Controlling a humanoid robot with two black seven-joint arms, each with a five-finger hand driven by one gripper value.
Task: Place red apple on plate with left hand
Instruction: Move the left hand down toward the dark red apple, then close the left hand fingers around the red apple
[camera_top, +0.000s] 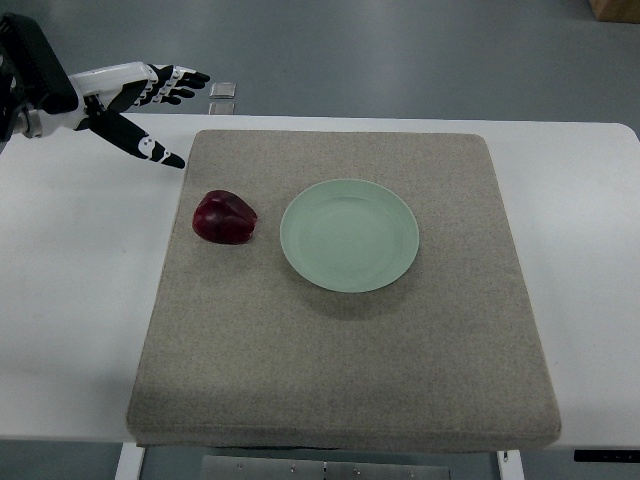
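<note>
We're looking down on a white surface (70, 300) with a grey, felt-like mat (340, 370) spread across its middle. On the mat's left part lies the red apple (224, 217), and we see it clearly: deep, dark red, almost maroon, glossy, with a small highlight on its upper side and a slightly lumpy, uneven outline. It lies on its own, nothing touching it. Just to its right, with a narrow strip of mat between them, sits the plate (349, 235), pale green, round, shallow and empty, with faint rings inside its rim.

Up in the far left corner we catch the left hand (140, 105), white with black fingertips, coming in from the left edge. Its fingers (180, 85) are stretched out and spread, the thumb pointing down toward the mat's corner, and it holds nothing. It hovers above the surface's back edge, well apart from the apple. Beyond that edge, two small pale squares (222, 99) lie on the grey floor.
</note>
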